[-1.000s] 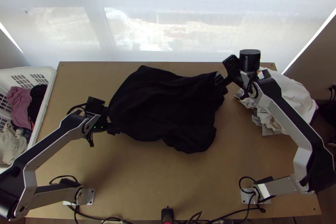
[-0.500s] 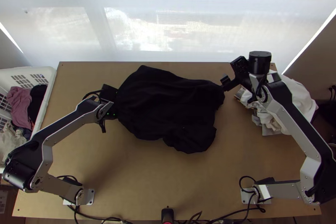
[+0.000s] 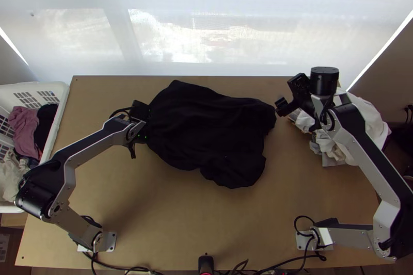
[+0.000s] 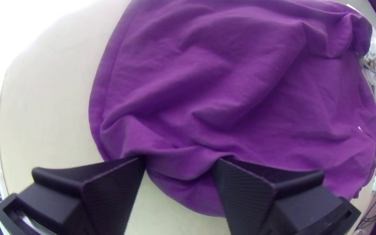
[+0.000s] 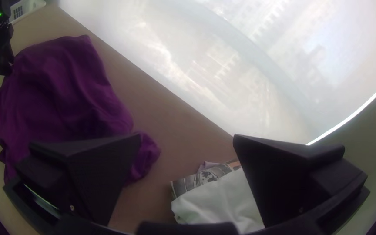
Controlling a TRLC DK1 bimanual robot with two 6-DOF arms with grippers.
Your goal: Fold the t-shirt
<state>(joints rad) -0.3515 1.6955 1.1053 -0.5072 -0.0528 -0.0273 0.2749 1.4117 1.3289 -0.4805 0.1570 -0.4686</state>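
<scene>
The rumpled dark cloth t-shirt (image 3: 211,130) is flanked: left black tool (image 4: 180,161) at its left edge, right black tool (image 5: 187,137) just clear, both gaping, empty.

A dark t-shirt (image 3: 211,128) lies loosely spread and rumpled across the middle of the surface (image 3: 206,223), closer to its far edge than its near one. It looks black in my top view and purple in both wrist views. From above I see a blunt peak toward the far edge, a rounded end to the right and a lobe of cloth pushed out toward the near side. Through the left wrist view I make out soft ridges running over the fabric, a tucked fold close to one curved edge and a tiny pale speck. Which side faces up, I cannot tell.
</scene>
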